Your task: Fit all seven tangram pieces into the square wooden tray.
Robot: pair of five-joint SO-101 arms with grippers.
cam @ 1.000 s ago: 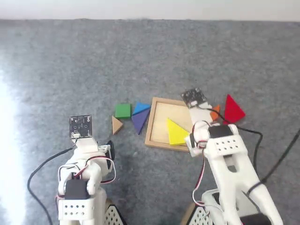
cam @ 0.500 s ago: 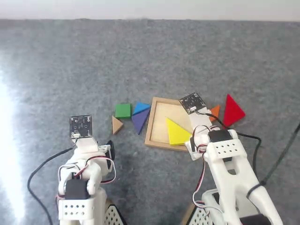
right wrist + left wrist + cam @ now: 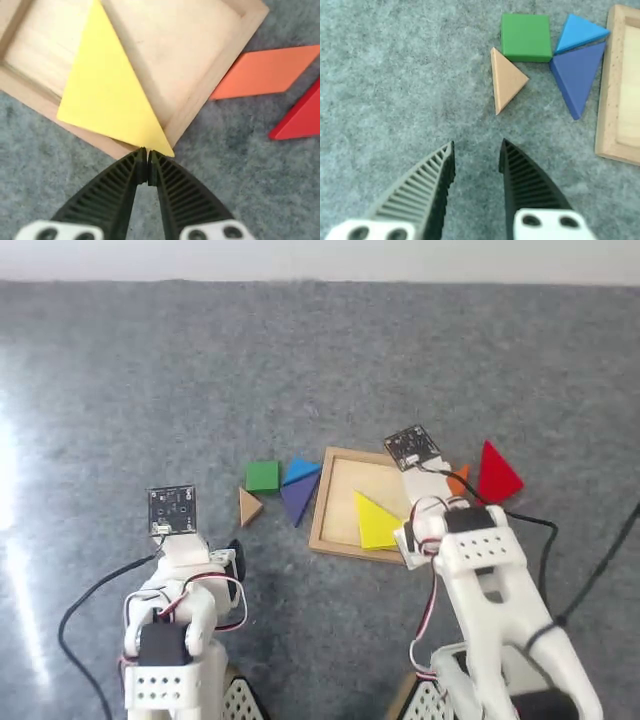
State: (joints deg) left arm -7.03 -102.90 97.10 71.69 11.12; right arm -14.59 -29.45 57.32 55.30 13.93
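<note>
Seating the yellow triangle (image 3: 107, 95) is the step in hand. It lies across the rim of the square wooden tray (image 3: 215, 70), one corner touching the pinched-shut tips of the right claw (image 3: 144, 165). Next, I judge, a forward nudge until it drops flat inside. The left claw (image 3: 477, 144), jaws part open, hangs over the worktop (image 3: 380, 75) just short of the tan triangle (image 3: 506, 86). Since half a second ago the right arm has edged forward — the yellow piece has hardly shifted.

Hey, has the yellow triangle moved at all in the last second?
No. The yellow triangle lies at the same spot by the near right corner of the wooden tray as in both earlier high views.
</note>
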